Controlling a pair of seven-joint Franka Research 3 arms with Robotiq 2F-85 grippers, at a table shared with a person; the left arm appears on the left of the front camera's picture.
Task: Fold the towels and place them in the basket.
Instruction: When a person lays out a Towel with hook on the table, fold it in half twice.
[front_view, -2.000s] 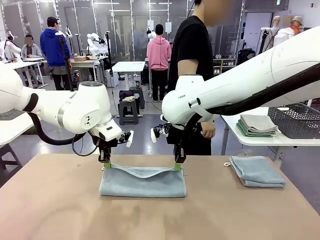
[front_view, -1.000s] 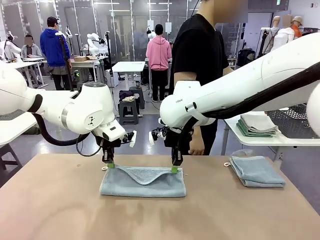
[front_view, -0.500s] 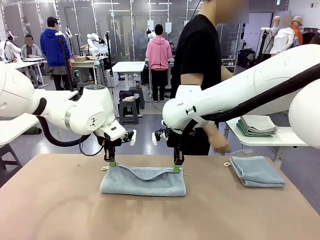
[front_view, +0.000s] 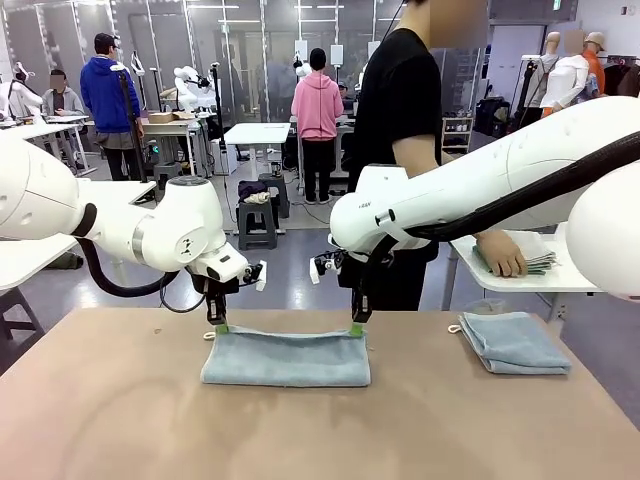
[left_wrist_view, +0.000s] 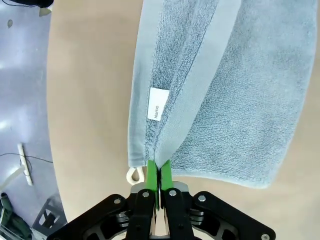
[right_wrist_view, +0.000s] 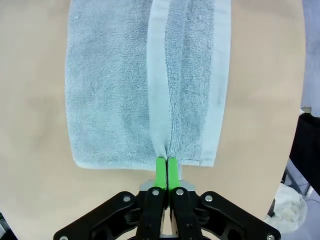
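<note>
I have left gripper (front_view: 217, 326), right gripper (front_view: 355, 328) each pressed together on far corner of light blue-grey terry towel (front_view: 285, 360), mid-table; edge stretched taut so fold lies flat.

Wide tan bench (front_view: 120, 420) in front of me, smooth matte top, and two pieces of cloth lying on it. Near the middle, toward the far edge, a blue-grey towel (front_view: 285, 362) is doubled over lengthwise, its long side running across the bench. A little white loop (front_view: 208, 336) pokes out at its far corner on the robot's left, and there's a small white label (left_wrist_view: 157, 104) reading "Name" on the hem. Over to the robot's right, well apart, a second towel (front_view: 515, 342) sits folded into a compact pad, with a second loop (front_view: 454, 328) resting on the bench beside its corner.
</note>
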